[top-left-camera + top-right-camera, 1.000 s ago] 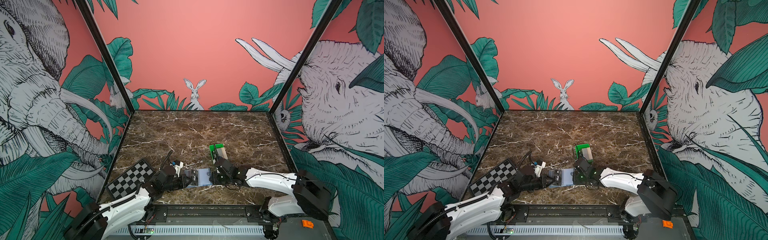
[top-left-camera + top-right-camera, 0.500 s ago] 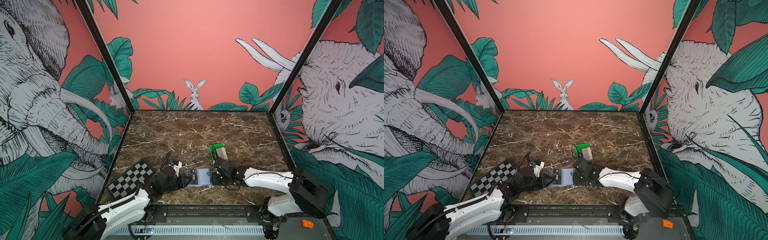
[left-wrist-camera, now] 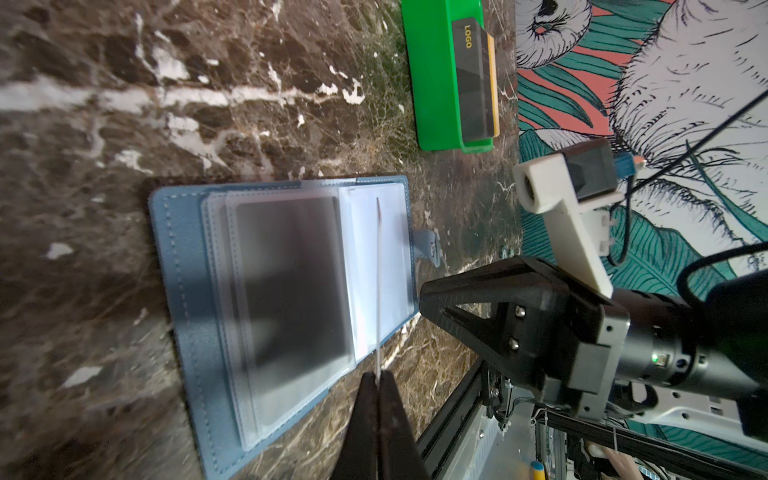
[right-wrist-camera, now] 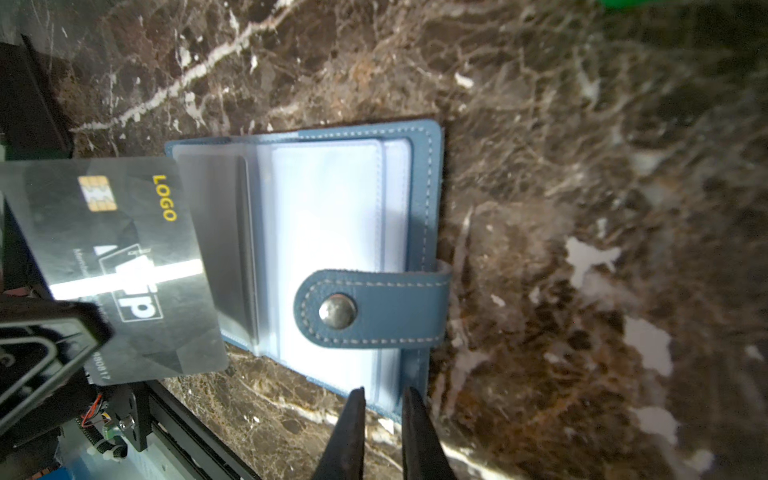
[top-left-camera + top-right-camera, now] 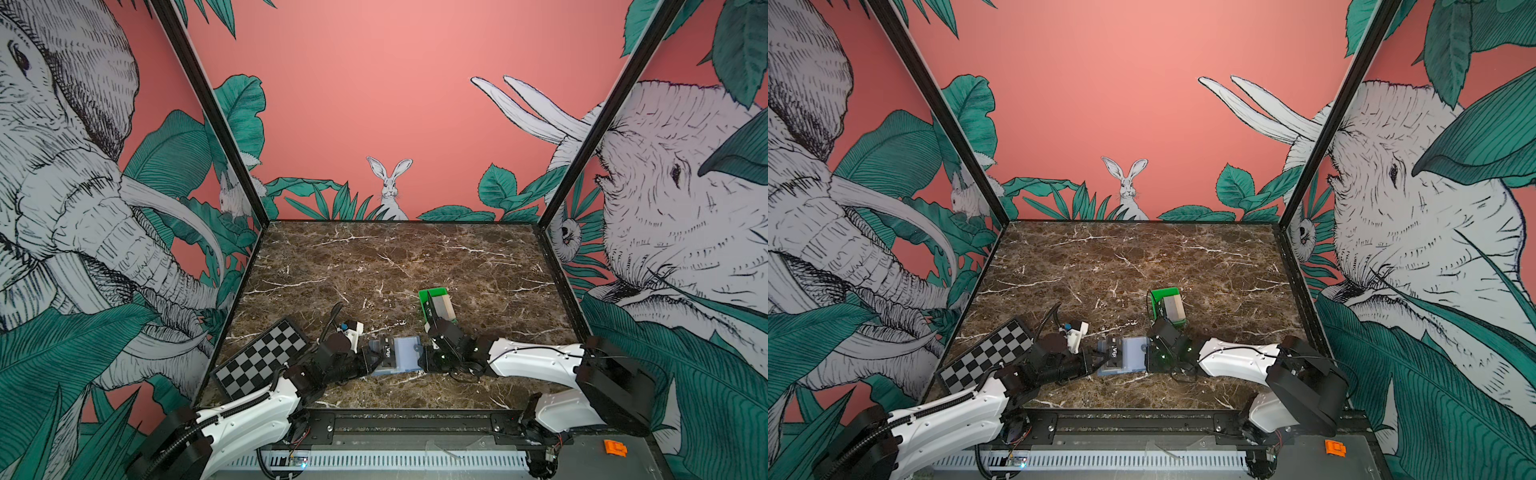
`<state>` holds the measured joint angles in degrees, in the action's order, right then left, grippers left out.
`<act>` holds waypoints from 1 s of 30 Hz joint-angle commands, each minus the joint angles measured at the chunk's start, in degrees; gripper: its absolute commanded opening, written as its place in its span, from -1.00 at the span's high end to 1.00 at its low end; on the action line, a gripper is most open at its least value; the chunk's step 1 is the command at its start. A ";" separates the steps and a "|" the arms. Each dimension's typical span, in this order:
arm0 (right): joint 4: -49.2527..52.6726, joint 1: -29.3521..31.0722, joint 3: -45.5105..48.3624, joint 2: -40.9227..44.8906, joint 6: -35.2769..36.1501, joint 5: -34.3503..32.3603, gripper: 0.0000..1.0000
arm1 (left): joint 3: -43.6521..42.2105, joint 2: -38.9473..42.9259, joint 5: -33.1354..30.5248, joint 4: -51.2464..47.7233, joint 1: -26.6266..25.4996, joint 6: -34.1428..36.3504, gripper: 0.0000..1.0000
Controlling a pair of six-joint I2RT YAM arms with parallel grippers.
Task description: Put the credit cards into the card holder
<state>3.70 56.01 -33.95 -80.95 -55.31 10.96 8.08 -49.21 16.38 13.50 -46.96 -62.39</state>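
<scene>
Two white robot arms meet low over a brown marble counter (image 5: 374, 257) inside a booth with jungle-print walls. Near the counter's front edge lies the card holder (image 5: 406, 353), a slate-blue wallet spread open flat with its clear pockets facing up. Its snap tab (image 4: 374, 307) is folded across the inner leaf.

The left end effector (image 3: 378, 376) is pinched tight on one edge of a black VIP card (image 4: 124, 266). It carries the card at a slant, with the free end reaching over the leaf of the holder on the left arm's side. In the left wrist view the card appears edge-on, as a thin pale line. A dark rectangle shows through the clear pocket beneath it. Whether that is a card already seated or a reflection cannot be told.

The right end effector (image 4: 384, 392) sits at the holder's opposite edge, its jaws a narrow gap apart. Whether they nip the cover or only rest beside it is unclear.

Behind the holder and apart from it, a small green tray (image 5: 423, 296) holds more cards (image 3: 473, 83) in a stack.

The step in hand appears to be feeding this card into a pocket. The next move likely calls for laying the card flatter and lining its leading edge up with a pocket mouth. It would then be pushed in while the right arm steadies the holder so it does not skid.
</scene>
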 commanded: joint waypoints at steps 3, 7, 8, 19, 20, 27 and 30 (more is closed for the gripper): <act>-1.56 0.41 0.17 0.39 -0.33 -0.49 0.65 | -1.04 -0.45 -1.14 1.22 -0.54 -0.34 1.00; 1.34 0.40 -0.49 1.03 0.02 -2.74 0.66 | -1.15 -1.14 -1.52 2.23 -0.93 -1.32 1.00; 1.98 0.40 -0.72 1.05 0.11 -3.12 0.67 | -1.10 -1.31 -1.74 2.32 -1.15 -1.45 1.00; 1.82 0.34 -0.70 -0.07 0.27 -2.67 0.68 | -0.76 -3.46 -4.40 3.62 -3.98 -3.58 1.00; 1.77 0.39 -0.61 -0.16 0.29 -2.70 0.69 | -0.80 -3.54 -4.83 3.69 -4.26 -3.99 1.00; 1.32 0.34 -0.34 -1.05 0.38 -2.41 0.72 | -1.85 -3.84 -6.34 5.48 -5.25 -6.01 1.00; 1.14 0.37 -0.32 -1.40 0.35 -2.35 0.73 | -2.21 -3.89 -6.55 6.48 -5.37 -6.85 1.00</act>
<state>5.13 56.05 -34.02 -81.62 -55.27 9.41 7.01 -52.97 11.25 17.74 -51.99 -67.64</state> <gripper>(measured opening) 0.136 0.047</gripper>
